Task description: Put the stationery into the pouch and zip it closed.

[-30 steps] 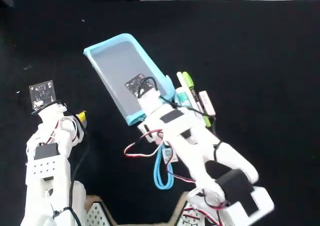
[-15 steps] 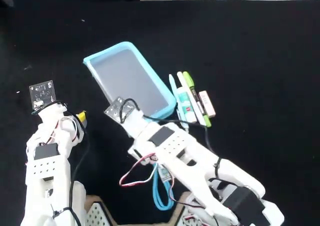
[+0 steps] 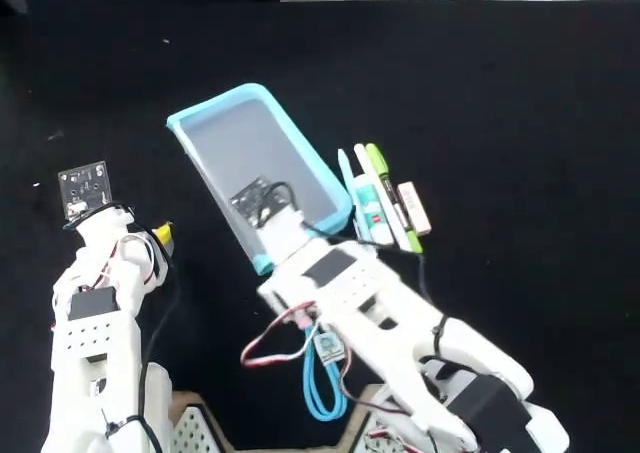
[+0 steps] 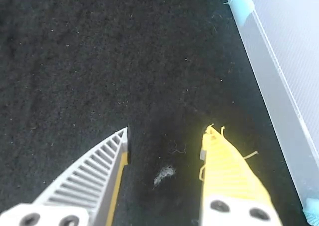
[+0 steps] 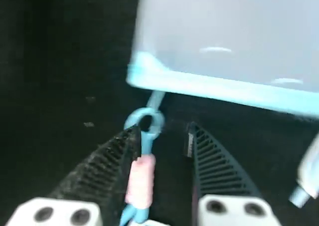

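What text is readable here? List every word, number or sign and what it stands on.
No text here is legible enough to quote.
Pens: label marks, too small to read.
Eraser: print too small to read.
Pouch: plain, no lettering seen.

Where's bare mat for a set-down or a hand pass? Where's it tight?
Bare: the mat right of the pens, the far strip beyond the pouch, and the gap between the pouch and left gripper. Crowded: the pouch's near corner, where the right gripper sits by the zipper pull, with pens alongside.
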Robot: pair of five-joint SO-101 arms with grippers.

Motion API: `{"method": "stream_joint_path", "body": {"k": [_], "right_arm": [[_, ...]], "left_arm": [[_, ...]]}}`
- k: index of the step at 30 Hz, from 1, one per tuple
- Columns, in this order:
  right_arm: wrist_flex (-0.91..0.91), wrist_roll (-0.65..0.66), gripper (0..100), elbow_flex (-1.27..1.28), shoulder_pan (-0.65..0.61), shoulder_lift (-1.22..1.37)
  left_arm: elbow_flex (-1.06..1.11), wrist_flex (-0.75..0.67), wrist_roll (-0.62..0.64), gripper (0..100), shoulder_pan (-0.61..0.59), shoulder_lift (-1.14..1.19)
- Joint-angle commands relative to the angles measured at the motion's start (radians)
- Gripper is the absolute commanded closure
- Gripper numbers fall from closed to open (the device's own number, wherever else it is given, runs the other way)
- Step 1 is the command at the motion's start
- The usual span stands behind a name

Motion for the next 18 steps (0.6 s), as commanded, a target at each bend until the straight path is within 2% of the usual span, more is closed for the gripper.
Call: {"method": "stream_joint_path", "body": {"k": [1,6,11,18], "right_arm": [[-0.011,-0.009,84.6,-0.016,-0.087,-0.033],[-0.018,-0.011,84.6,-0.01,-0.086,-0.015],[-0.094,-0.009,84.6,-0.031,-0.035,0.142],[-0.006,-0.008,85.2,-0.15,0.012,0.249]], "left_arm": [[-0.013,-0.012,0.0,77,0.013,-0.012],[-0.013,-0.014,0.0,77,0.013,-0.012],[-0.013,-0.011,0.0,77,0.013,-0.012],[-0.013,-0.011,0.0,77,0.013,-0.012]]}}
